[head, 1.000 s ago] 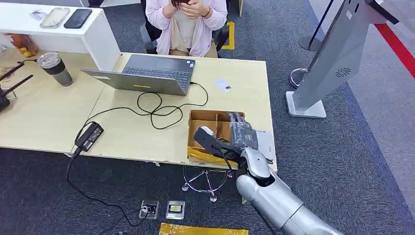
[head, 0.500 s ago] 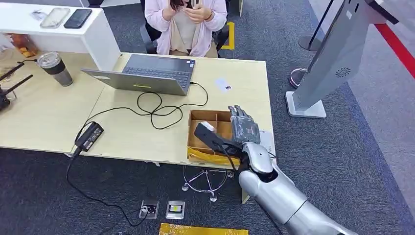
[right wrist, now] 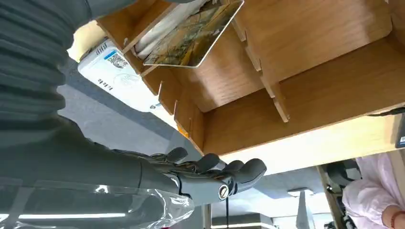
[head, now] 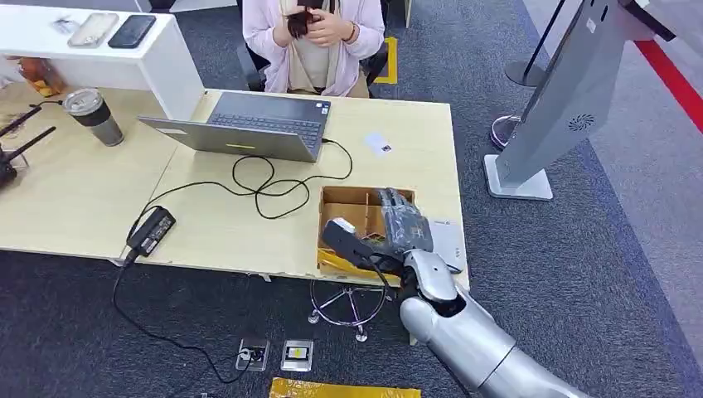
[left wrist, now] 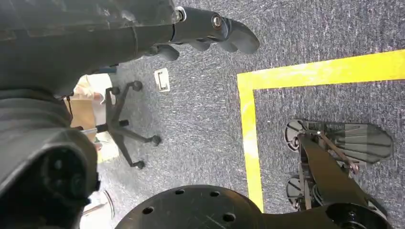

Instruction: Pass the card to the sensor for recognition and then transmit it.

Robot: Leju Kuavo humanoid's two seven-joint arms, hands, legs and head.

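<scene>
A card (right wrist: 193, 36) printed with a brown and green picture leans inside one compartment of the wooden divided box (right wrist: 305, 95). In the head view my right hand (head: 403, 222) hovers over the right side of the box (head: 352, 199), fingers stretched forward and holding nothing. Its fingers (right wrist: 215, 176) reach past the box wall and stay apart from the card. A flat white device with a QR label (right wrist: 112, 71) lies on the table beside the box, under my right forearm (head: 448, 240). My left hand (left wrist: 210, 26) hangs over the carpet with nothing in it.
A small white card (head: 378, 145) lies on the table beyond the box. A laptop (head: 249, 124), its cable and a power brick (head: 151, 230) take up the table's middle. A person (head: 315, 41) sits behind the table. A grey kiosk (head: 564, 99) stands on the floor to the right.
My right hand lifted slightly, then came back down and a little left over the box. The person's hands moved slightly down in front of their chest.
</scene>
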